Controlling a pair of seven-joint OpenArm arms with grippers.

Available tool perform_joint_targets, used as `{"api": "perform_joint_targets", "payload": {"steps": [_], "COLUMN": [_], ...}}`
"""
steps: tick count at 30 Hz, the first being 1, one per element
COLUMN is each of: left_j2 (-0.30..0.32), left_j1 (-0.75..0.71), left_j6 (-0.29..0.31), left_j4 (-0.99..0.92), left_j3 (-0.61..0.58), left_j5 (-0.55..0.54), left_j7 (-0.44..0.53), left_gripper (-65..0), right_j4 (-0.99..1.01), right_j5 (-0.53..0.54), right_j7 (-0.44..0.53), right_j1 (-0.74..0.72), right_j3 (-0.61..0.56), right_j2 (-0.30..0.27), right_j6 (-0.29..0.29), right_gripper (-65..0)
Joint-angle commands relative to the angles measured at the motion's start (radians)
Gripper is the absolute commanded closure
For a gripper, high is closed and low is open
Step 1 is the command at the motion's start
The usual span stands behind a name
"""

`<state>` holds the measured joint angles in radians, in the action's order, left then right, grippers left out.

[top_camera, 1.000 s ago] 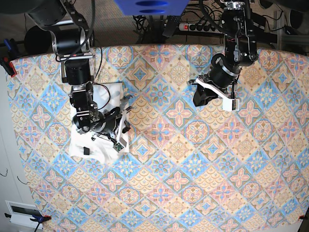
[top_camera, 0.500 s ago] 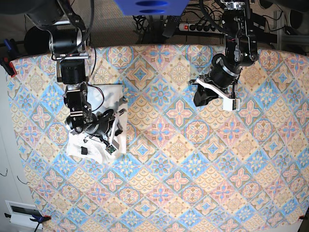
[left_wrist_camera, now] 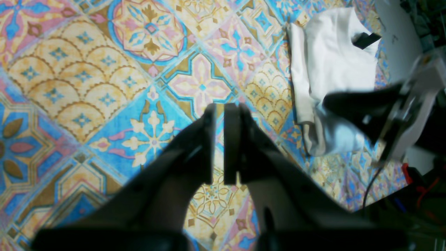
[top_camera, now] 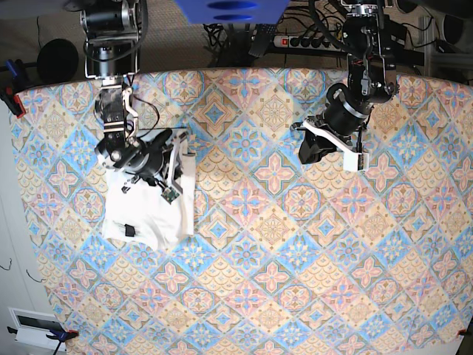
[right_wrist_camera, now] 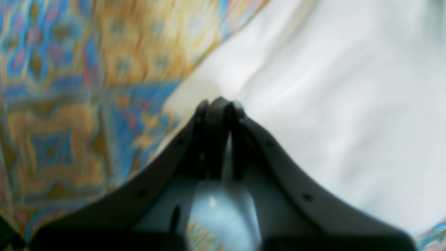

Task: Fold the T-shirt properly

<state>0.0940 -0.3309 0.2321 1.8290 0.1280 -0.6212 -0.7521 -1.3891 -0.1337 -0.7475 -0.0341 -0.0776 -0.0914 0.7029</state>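
Observation:
The T-shirt [top_camera: 148,218] lies folded into a white block at the table's left, plain side up, with a small dark tag [top_camera: 131,231] near its front edge. My right gripper [top_camera: 177,144] hovers over the shirt's far right corner. In the right wrist view it [right_wrist_camera: 217,104] is shut with nothing in it, above the edge of the T-shirt [right_wrist_camera: 331,104]. My left gripper [top_camera: 307,151] hangs over bare tablecloth at the right, far from the shirt. The left wrist view shows it [left_wrist_camera: 219,109] shut and empty, with the T-shirt [left_wrist_camera: 331,69] and tag [left_wrist_camera: 366,40] off to the side.
A patterned tablecloth [top_camera: 273,244] covers the whole table. A power strip [top_camera: 295,41] and cables lie behind the far edge. Red clamps [top_camera: 15,100] hold the cloth at the left edge. The right arm [left_wrist_camera: 383,115] reaches over the shirt in the left wrist view.
My right arm has pulled back toward the far edge, moving from the shirt's middle to its far right corner. The shirt stays on the table. The left arm has not moved.

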Motion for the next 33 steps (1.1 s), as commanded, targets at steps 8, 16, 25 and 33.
{"api": "perform_joint_targets", "payload": {"steps": [8, 16, 25, 33], "left_j2": [0.002, 0.005, 0.100, 0.114], "left_j1": [0.005, -0.004, -0.135, -0.304], "left_j6": [0.006, 0.006, 0.003, 0.008], "left_j4": [0.016, 0.034, 0.162, 0.208], "left_j3": [0.000, 0.002, 0.005, 0.131], "left_j5": [-0.013, -0.013, -0.013, -0.015], "left_j7": [0.018, 0.018, 0.021, 0.019], "left_gripper": [-2.6, -2.6, -2.6, -2.6], "right_j4": [-0.023, -0.177, -0.436, -0.528], "right_j5": [0.007, 0.007, 0.007, 0.007], "right_j7": [0.027, 0.023, -0.013, -0.040], "right_j1": [0.012, 0.086, 0.280, 0.484], "right_j3": [0.003, 0.005, 0.195, 0.402], "right_j2": [-0.006, -0.008, -0.008, -0.008], "right_j6": [-0.005, -0.005, -0.005, -0.005], "right_gripper": [-3.8, -3.8, -3.8, -3.8]}}
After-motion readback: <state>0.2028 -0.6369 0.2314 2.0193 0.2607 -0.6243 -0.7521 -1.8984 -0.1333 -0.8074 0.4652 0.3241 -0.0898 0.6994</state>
